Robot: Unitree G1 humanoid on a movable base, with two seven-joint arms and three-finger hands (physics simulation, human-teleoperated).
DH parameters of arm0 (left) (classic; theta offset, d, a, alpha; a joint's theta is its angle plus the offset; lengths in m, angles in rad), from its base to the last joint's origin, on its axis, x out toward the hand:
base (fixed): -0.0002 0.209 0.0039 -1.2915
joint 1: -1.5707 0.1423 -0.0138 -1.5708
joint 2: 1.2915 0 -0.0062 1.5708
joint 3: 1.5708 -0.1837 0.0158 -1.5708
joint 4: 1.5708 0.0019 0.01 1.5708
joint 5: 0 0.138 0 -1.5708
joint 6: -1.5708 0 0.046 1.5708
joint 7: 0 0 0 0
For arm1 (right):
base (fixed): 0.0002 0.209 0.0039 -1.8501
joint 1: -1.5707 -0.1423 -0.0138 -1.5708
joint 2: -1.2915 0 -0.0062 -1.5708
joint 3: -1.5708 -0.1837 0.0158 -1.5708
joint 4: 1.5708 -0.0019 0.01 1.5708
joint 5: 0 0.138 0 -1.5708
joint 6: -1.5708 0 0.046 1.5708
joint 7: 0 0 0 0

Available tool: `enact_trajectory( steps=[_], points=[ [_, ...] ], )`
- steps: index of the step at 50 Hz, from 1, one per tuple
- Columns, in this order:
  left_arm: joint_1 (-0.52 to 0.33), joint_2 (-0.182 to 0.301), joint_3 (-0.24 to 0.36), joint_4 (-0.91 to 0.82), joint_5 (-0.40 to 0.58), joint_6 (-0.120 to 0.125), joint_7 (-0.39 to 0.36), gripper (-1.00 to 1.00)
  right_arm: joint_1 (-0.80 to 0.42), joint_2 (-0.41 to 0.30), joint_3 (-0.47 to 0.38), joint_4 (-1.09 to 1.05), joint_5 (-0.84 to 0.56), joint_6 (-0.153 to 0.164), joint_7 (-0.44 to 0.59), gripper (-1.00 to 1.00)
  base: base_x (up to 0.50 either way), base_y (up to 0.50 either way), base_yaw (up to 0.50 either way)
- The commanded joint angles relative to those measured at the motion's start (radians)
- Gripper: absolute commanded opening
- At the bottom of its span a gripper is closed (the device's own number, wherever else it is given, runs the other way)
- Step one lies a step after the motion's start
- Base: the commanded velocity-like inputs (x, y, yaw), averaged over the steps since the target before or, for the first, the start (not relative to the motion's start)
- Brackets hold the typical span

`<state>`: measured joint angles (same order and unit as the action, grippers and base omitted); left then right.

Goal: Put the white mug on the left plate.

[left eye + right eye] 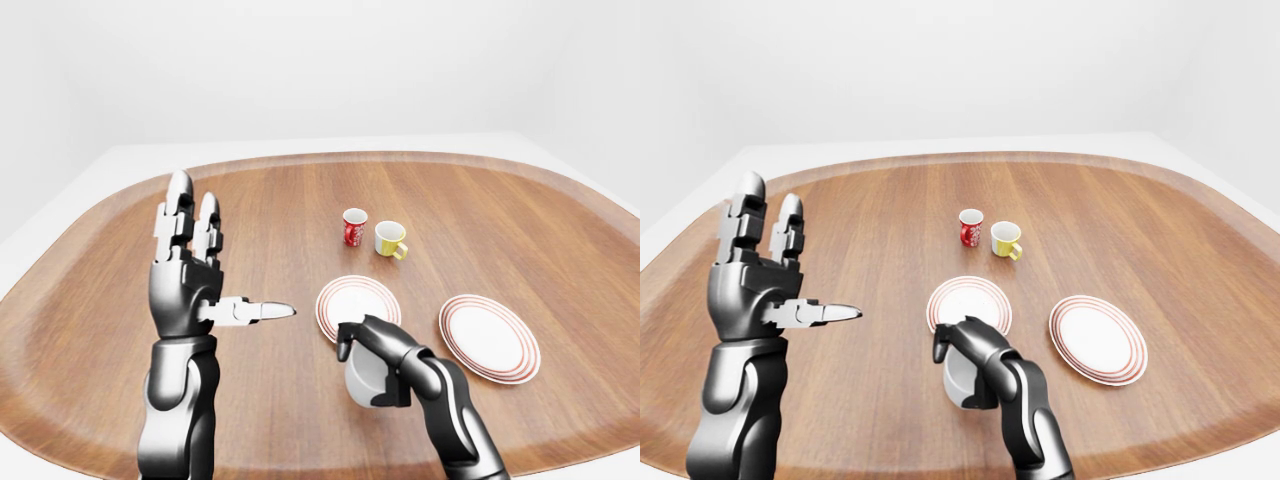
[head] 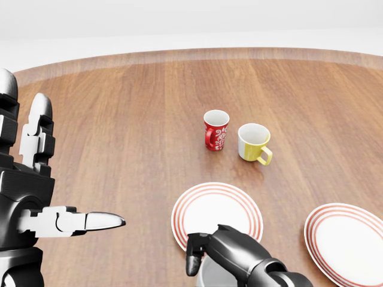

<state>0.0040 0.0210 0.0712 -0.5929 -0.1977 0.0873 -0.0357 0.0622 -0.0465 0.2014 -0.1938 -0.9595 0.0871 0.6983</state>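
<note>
My right hand is wrapped around the white mug, holding it just at the near edge of the left plate on the wooden table. My left hand stands upright and spread, holding nothing, well left of the plate. Farther off sit a red mug and a yellow mug, with the right plate off to the right.

Three mugs, two plates.

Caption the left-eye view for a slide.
Right hand grips the white mug just below the left plate; left hand raised open.
</note>
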Motion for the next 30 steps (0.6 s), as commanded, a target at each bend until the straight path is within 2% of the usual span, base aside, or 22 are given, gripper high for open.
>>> enact_trajectory(
  steps=[1,11,30],
  points=[
    [0.001,0.0,-0.001,0.001,0.001,0.0,0.0,1.0,-0.03,0.003,0.005,-0.046,0.112,0.0,0.0,-1.0,0.0,0.0,0.0],
    [0.001,-0.001,-0.002,0.002,0.002,0.0,0.0,1.0,-0.078,0.008,-0.011,-0.058,0.103,0.0,0.0,-1.0,0.0,0.0,0.0],
    [-0.004,0.001,0.002,-0.003,-0.003,0.0,0.002,1.0,-0.26,0.011,-0.074,-0.011,0.106,0.0,0.0,-1.0,0.0,0.0,0.0]
  ],
)
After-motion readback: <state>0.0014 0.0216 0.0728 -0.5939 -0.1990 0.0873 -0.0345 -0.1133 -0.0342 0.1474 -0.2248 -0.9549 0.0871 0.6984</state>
